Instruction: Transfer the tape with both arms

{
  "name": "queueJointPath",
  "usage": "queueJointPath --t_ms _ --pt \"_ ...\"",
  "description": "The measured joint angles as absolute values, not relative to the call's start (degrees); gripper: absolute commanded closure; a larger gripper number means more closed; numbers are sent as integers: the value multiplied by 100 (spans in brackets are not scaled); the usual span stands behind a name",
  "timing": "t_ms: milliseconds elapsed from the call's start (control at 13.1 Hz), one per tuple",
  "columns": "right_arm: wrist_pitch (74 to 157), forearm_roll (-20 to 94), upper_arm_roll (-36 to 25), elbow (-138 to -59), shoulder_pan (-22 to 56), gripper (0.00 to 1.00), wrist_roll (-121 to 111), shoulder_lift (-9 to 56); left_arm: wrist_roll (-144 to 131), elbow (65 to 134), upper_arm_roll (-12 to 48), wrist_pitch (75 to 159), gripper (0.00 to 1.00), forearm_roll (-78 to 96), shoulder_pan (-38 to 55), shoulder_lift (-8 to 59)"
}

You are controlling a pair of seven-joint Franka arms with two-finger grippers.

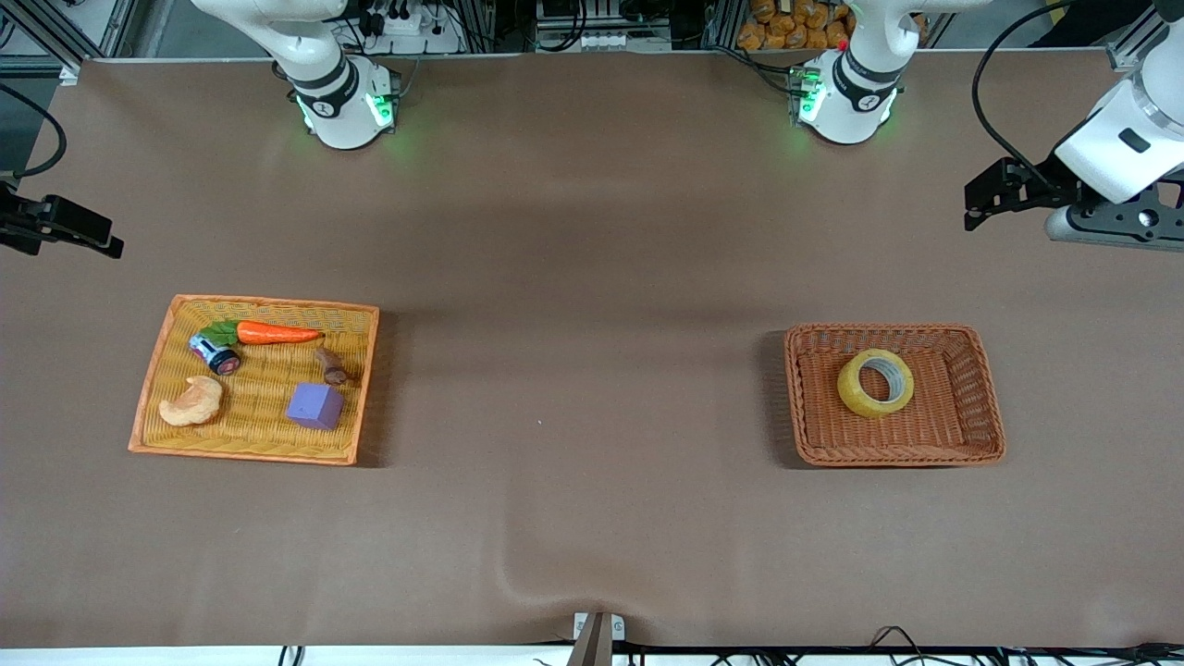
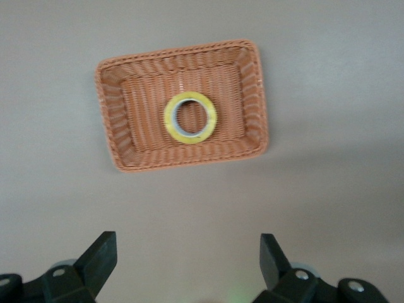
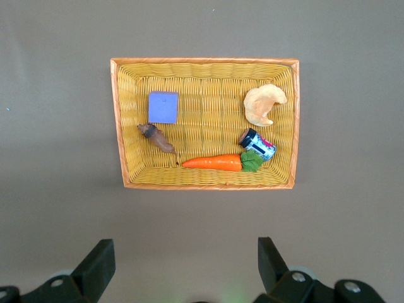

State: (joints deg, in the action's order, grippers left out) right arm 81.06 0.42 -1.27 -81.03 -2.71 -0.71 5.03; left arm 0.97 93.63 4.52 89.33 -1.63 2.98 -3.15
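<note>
A: Where's the tape [image 1: 875, 382] sitting?
B: In the brown basket [image 1: 982, 421]. Left hand [image 2: 188, 260] and right hand [image 3: 185, 260] are both hanging open, high over the table [image 1: 573, 231].
A: Starting or finished?
B: Fitting either.
</note>
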Motion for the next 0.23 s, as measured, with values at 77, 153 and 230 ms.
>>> queueJointPath --t_ms 77,153,230 --pt "8106 42 -127 -8103 -271 0 -71 503 85 9363 453 8933 0 -270 337 -312" --pt "8106 42 -127 -8103 -271 0 -71 503 52 9363 453 8932 0 -310 361 -312" --pt "8106 42 -127 -8103 -271 0 -71 503 36 9363 453 8928 0 -316 367 -312"
